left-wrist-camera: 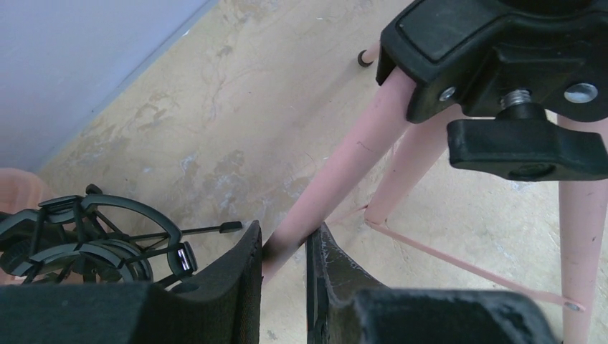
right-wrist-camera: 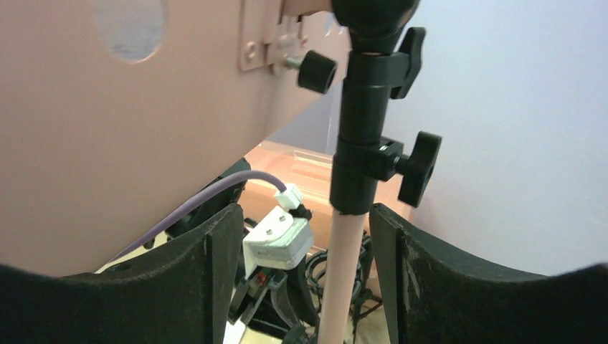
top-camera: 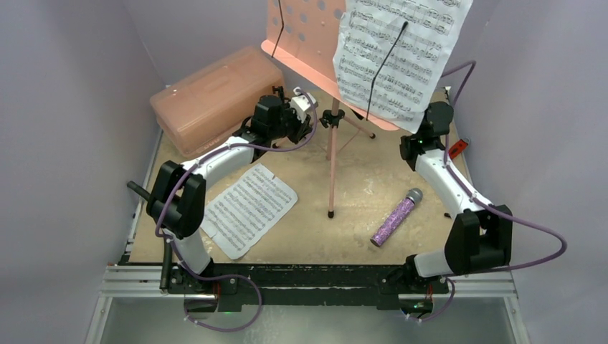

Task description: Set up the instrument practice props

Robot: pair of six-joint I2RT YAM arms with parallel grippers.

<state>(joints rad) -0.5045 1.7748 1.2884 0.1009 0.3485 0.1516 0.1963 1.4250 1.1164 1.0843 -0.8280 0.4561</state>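
Observation:
The pink music stand (top-camera: 333,165) stands upright at the back middle, with one sheet-music page (top-camera: 401,50) on its perforated desk (top-camera: 301,36). My left gripper (top-camera: 312,113) is shut on one of its pink tripod legs (left-wrist-camera: 337,179), just below the black hub (left-wrist-camera: 502,57). My right gripper (right-wrist-camera: 305,287) is open. The stand's pole (right-wrist-camera: 344,272) rises in its gap, nearer the right finger and untouched. The second page (top-camera: 247,208) lies flat at the front left. The glittery purple microphone (top-camera: 396,216) lies at the front right. The black shock-mount tripod (left-wrist-camera: 93,236) sits left of my left fingers.
A big pink plastic case (top-camera: 215,97) lies at the back left, close behind my left arm. A red-handled tool (top-camera: 459,147) lies by the right wall beside my right arm. The stand's desk overhangs my right wrist. Grey walls close in on both sides.

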